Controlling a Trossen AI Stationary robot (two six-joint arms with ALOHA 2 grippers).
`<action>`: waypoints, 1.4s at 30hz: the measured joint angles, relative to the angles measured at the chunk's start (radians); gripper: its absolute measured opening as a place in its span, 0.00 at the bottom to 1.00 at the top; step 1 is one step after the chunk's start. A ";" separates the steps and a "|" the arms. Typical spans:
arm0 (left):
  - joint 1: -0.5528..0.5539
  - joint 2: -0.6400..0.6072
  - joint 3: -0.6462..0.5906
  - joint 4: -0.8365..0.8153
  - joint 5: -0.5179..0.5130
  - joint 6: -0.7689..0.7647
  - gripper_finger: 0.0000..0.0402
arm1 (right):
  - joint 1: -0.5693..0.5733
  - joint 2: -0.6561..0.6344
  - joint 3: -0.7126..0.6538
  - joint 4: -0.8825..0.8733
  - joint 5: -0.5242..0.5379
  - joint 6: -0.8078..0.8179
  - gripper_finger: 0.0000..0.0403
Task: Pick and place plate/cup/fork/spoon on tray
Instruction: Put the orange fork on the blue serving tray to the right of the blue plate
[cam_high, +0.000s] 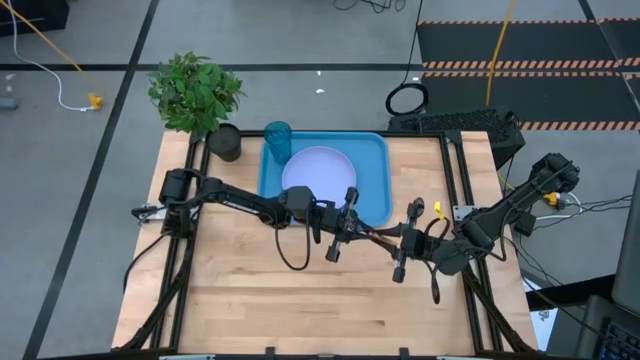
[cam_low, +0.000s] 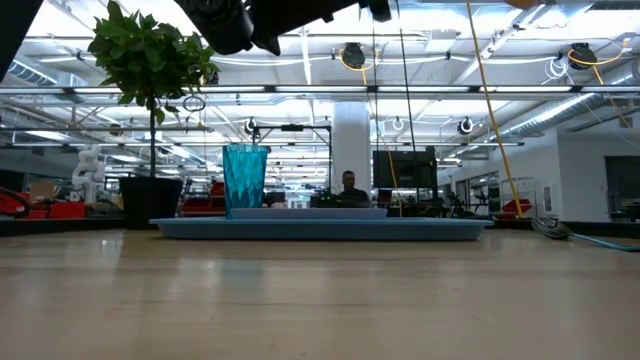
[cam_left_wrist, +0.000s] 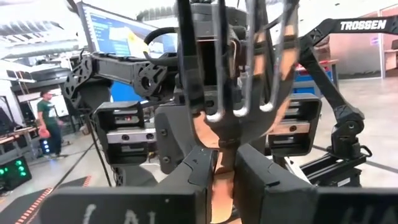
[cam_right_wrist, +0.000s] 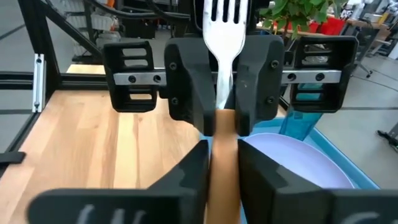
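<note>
The fork (cam_right_wrist: 225, 37), with a silver head and an orange-tan handle, is held in the air between my two grippers, which face each other just in front of the tray's near edge. My left gripper (cam_high: 345, 228) and my right gripper (cam_high: 398, 240) are both shut on it. The pale plate (cam_high: 320, 175) lies flat in the blue tray (cam_high: 378, 160). The teal cup (cam_high: 277, 140) stands upright in the tray's far left corner. The spoon lies on the table to the right of the tray. My left gripper pinches the fork between its two fingers (cam_right_wrist: 193, 87) where the silver neck meets the handle (cam_right_wrist: 225, 102). It comes level from the table's left, its fingers along the fork. The fork is clear of the table. My right gripper pinches the orange handle (cam_right_wrist: 224, 158) between its two fingers, farther toward the handle's free end. It comes level from the table's right, its fingers along the fork. The silver head (cam_left_wrist: 239, 93) points away from it, toward the left arm's wrist.
A green plant in a black pot (cam_high: 225, 142) stands at the table's far left corner, beside the tray. A small yellow piece (cam_high: 437, 208) sits by the right arm. Bare wood (cam_high: 300, 300) lies in front of the grippers. A person (cam_low: 348, 185) shows in the room behind.
</note>
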 joint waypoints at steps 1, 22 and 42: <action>0.002 0.000 0.000 -0.002 0.000 0.001 0.10 | 0.000 0.000 0.000 -0.002 0.002 -0.004 0.12; 0.011 -0.199 0.001 -0.525 -0.135 -0.043 0.42 | -0.004 -0.008 -0.001 0.048 0.083 -0.100 0.10; -0.107 -0.538 -0.002 -1.249 -0.512 -0.159 0.22 | -0.293 0.088 -0.133 0.202 0.042 0.147 0.13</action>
